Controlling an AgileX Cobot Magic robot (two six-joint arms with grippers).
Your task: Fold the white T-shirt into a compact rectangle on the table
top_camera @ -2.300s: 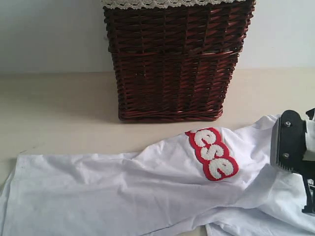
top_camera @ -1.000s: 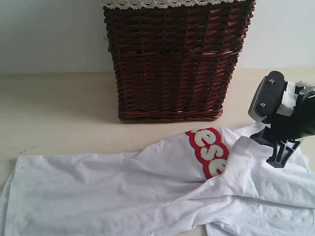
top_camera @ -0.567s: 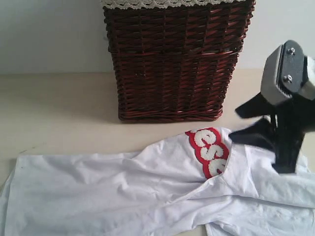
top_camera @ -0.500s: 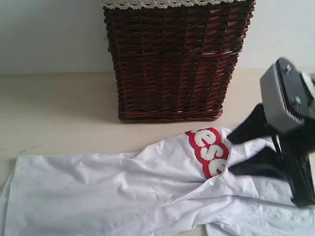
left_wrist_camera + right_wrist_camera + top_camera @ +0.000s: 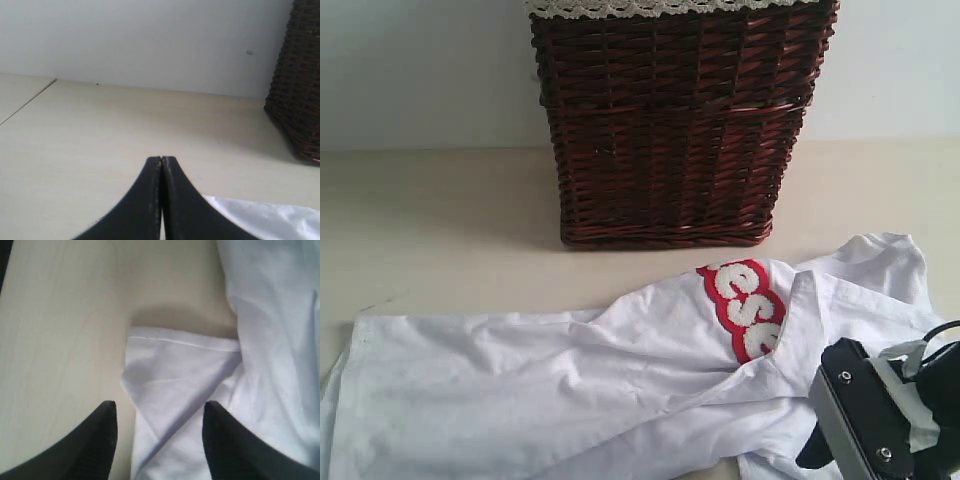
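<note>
Your right gripper point(image 5: 159, 440) has dropped low, near the table's point(image 5: 440, 220) right end. Its jaws are open and hold nothing. A sleeve point(image 5: 175, 370) of the white T-shirt point(image 5: 570, 390) lies between them, and the shirt's long side runs off toward the left end.

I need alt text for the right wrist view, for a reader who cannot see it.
The open right gripper hangs over a hemmed sleeve of the white T-shirt, its two black fingers apart and holding nothing. The shirt lies on the pale beige table.
</note>
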